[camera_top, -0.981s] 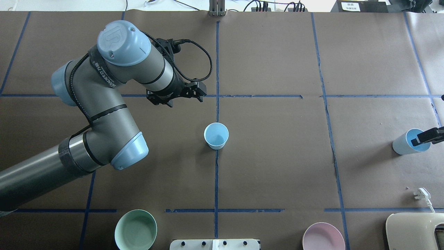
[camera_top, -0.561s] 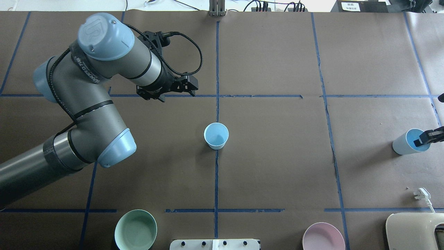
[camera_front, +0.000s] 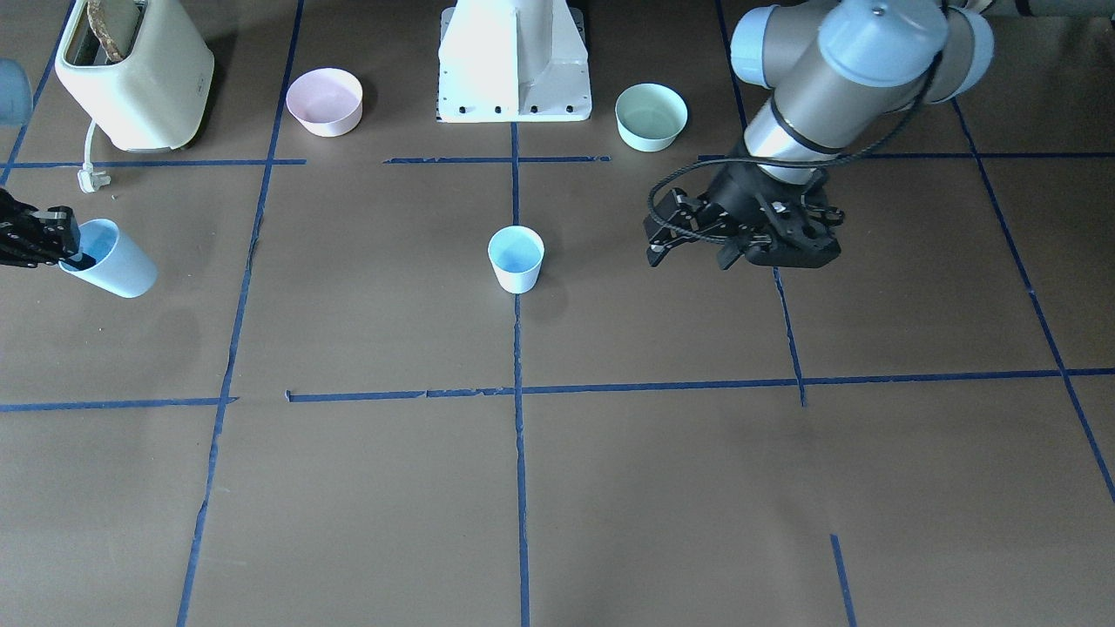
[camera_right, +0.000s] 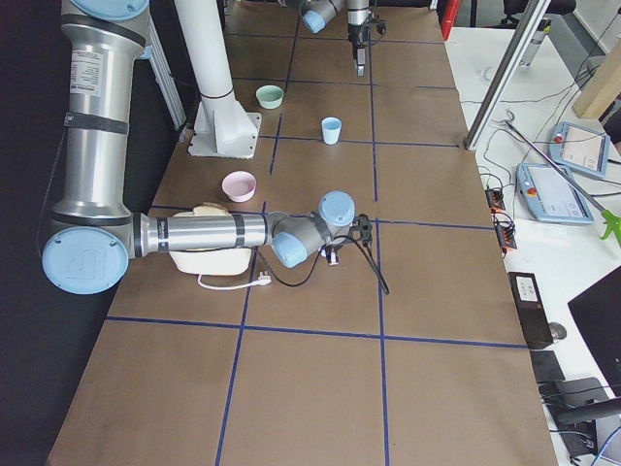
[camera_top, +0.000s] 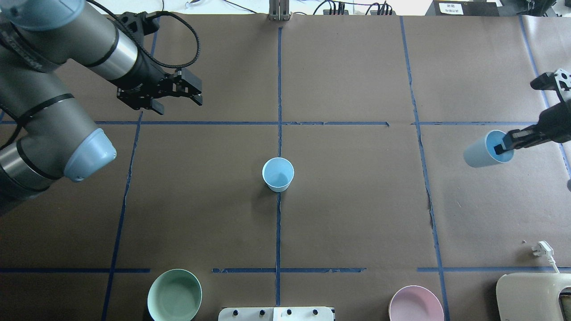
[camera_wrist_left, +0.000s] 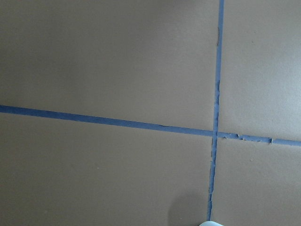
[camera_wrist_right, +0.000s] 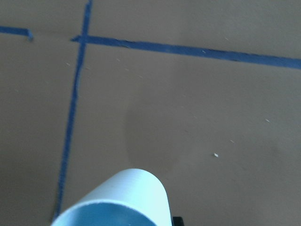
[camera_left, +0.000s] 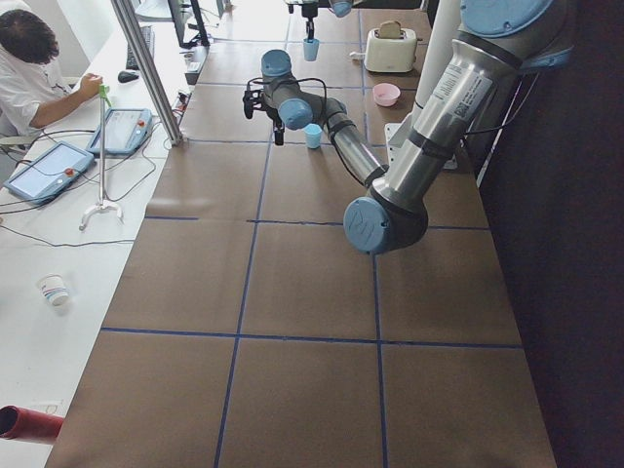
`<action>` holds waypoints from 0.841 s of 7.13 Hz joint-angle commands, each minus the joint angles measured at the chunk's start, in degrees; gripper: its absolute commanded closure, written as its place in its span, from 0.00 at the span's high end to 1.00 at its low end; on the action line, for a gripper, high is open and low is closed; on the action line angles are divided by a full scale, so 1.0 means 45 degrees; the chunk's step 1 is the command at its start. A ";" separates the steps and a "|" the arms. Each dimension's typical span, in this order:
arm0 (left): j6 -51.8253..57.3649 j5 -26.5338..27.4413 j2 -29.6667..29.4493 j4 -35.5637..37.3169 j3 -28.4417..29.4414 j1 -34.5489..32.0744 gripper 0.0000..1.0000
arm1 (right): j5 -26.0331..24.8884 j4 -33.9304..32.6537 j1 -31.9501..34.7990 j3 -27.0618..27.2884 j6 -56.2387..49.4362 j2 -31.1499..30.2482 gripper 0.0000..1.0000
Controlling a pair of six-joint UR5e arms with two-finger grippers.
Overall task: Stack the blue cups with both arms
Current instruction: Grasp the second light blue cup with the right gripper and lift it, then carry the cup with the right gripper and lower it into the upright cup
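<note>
One pale blue cup [camera_top: 278, 174] stands upright and alone at the table's centre, also in the front view [camera_front: 516, 258]. My right gripper [camera_top: 506, 145] is shut on the rim of the second blue cup [camera_top: 482, 152], one finger inside it. That cup is tilted and lifted off the table at the right side [camera_front: 111, 261]; it fills the bottom of the right wrist view [camera_wrist_right: 120, 200]. My left gripper [camera_top: 178, 103] is open and empty, up and to the left of the centre cup [camera_front: 766, 252].
A mint-green bowl [camera_top: 174, 295] and a pink bowl [camera_top: 415, 304] sit near the robot's edge beside the white pedestal base [camera_front: 514, 61]. A cream toaster [camera_top: 535, 296] with a white plug [camera_top: 543, 248] is at the near right corner.
My left arm has drawn back to the left and farther from the centre cup. My right gripper has lifted the second cup, tilted it and carried it leftward and away from the robot.
</note>
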 commanded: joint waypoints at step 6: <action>0.0869 -0.0455 0.0635 -0.0027 -0.0052 -0.0375 1.00 | -0.4364 -0.4188 -0.6078 -0.1182 0.9165 0.8844 0.00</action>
